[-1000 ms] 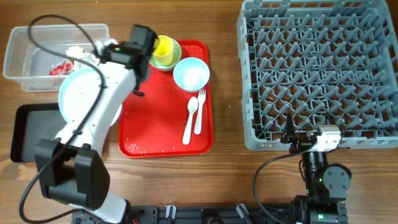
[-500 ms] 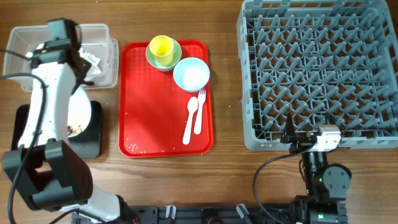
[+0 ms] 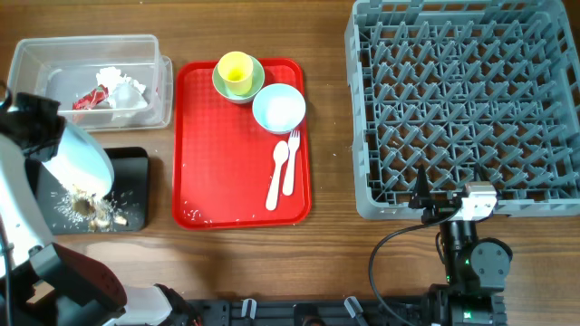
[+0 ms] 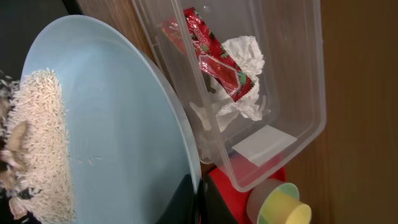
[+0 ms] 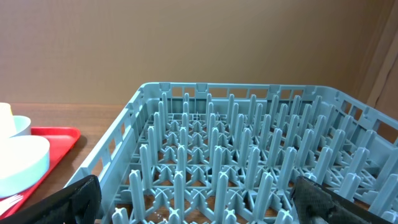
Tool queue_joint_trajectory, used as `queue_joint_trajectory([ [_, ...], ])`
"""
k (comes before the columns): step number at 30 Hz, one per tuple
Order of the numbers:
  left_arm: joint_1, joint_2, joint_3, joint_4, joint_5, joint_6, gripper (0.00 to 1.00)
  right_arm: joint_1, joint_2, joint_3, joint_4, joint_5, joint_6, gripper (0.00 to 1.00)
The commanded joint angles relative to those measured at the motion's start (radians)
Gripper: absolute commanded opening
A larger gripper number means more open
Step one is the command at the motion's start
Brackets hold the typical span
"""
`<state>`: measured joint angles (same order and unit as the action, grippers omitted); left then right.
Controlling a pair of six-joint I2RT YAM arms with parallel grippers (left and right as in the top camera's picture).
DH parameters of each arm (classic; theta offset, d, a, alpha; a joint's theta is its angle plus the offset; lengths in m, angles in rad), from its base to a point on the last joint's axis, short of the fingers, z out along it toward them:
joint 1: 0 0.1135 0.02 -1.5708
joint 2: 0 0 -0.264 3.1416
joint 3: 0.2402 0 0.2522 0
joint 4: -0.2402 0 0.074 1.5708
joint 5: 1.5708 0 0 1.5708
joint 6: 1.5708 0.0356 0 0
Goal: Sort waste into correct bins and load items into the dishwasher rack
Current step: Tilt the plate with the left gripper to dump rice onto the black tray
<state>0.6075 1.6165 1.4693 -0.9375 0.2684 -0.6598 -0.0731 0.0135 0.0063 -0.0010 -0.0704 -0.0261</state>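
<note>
My left gripper (image 4: 200, 200) is shut on the rim of the pale blue plate (image 3: 80, 163), which it holds tilted over the black tray (image 3: 134, 177). Brown food scraps with white crumbs (image 3: 87, 208) lie in that tray, and rice (image 4: 43, 143) still clings to the plate (image 4: 118, 124). The clear tub (image 3: 25, 54) holds the white napkin (image 3: 123, 85) and the red wrapper (image 3: 88, 99). My right gripper (image 5: 199, 199) is open and empty at the front edge of the grey dishwasher rack (image 3: 462, 100).
The red serving tray (image 3: 227, 163) holds the yellow cup (image 3: 236, 70) inside the pale green bowl (image 3: 256, 74), the pale blue bowl (image 3: 278, 108), the white fork (image 3: 291, 163) and the spoon (image 3: 276, 177). The tub's corner (image 4: 298, 93) is close beside the plate.
My left arm has carried the plate from over the red tray, past the tub, to the black tray and tipped it. Scraps now lie in the black tray. The right arm has not moved.
</note>
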Motion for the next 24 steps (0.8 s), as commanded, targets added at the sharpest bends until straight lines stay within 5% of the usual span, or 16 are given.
queue_joint_trajectory([
  [1,0.089,-0.012,0.016,0.000,0.215,0.080,0.04,-0.003,-0.006,-0.001,0.002,0.009,0.003,1.00],
  [8,0.177,-0.012,0.016,-0.018,0.480,0.168,0.04,-0.003,-0.006,-0.001,0.002,0.009,0.003,1.00],
  [10,0.185,-0.010,0.016,0.010,0.395,0.180,0.04,-0.003,-0.006,-0.001,0.002,0.009,0.002,1.00],
  [16,0.213,-0.008,0.016,-0.064,0.565,0.225,0.04,-0.003,-0.006,-0.001,0.002,0.009,0.003,1.00],
  [24,0.226,-0.007,0.016,-0.059,0.546,0.272,0.04,-0.003,-0.006,-0.001,0.002,0.009,0.002,1.00],
])
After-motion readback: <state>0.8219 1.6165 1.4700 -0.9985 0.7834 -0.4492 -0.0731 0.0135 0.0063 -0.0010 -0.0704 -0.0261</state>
